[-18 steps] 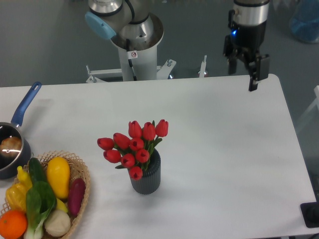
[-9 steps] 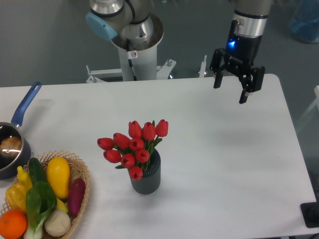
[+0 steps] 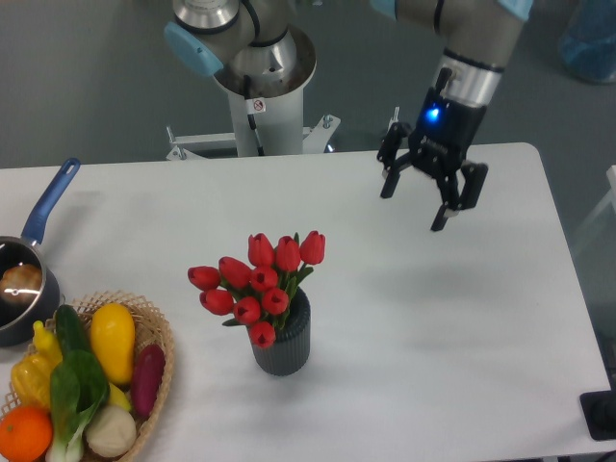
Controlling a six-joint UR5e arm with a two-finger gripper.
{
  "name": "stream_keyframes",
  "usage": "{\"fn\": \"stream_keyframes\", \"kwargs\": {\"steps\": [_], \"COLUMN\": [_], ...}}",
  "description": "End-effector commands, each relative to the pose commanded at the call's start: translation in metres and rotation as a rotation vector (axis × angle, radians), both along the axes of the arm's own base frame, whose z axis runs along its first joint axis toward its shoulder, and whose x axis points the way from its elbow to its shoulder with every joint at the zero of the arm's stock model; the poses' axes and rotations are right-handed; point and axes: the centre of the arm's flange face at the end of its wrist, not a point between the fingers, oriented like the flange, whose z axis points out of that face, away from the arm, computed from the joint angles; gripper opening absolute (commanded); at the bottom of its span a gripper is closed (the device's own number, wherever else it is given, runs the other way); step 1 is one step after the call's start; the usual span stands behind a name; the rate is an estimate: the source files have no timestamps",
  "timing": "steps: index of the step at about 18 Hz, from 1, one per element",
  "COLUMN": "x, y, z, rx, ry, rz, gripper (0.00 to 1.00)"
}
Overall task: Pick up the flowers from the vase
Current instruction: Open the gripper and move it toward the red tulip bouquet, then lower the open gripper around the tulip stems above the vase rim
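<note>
A bunch of red tulips, the flowers (image 3: 258, 282), stands in a small dark grey ribbed vase (image 3: 283, 345) near the middle of the white table. The buds lean toward the left, over the vase's rim. My gripper (image 3: 414, 210) hangs open above the table to the upper right of the flowers, well apart from them, with nothing between its black fingers (image 3: 442, 214). The lower parts of the stems are hidden inside the vase.
A wicker basket (image 3: 154, 332) of vegetables sits at the front left corner. A dark saucepan (image 3: 21, 292) with a blue handle lies at the left edge. The robot's base (image 3: 258, 87) stands behind the table's far edge.
The gripper has come down and to the left from the far right corner toward the table's middle, turning as it went. The flowers and vase have not moved.
</note>
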Motion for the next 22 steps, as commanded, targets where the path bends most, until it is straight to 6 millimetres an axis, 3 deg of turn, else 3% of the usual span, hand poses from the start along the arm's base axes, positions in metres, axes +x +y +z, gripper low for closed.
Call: {"fn": "stream_keyframes", "kwargs": {"steps": [8, 11, 12, 18, 22], "x": [0.011, 0.013, 0.012, 0.020, 0.022], "y": [0.013, 0.033, 0.033, 0.050, 0.054], "z": [-0.031, -0.057, -0.053, -0.058, -0.060], "rx": [0.117, 0.225, 0.244, 0.322, 0.316], "ry": [-0.137, -0.282, -0.371, -0.467, -0.454], "rz": [-0.012, -0.009, 0.057, 0.050, 0.035], "gripper": [1.00, 1.00, 1.00, 1.00, 1.00]}}
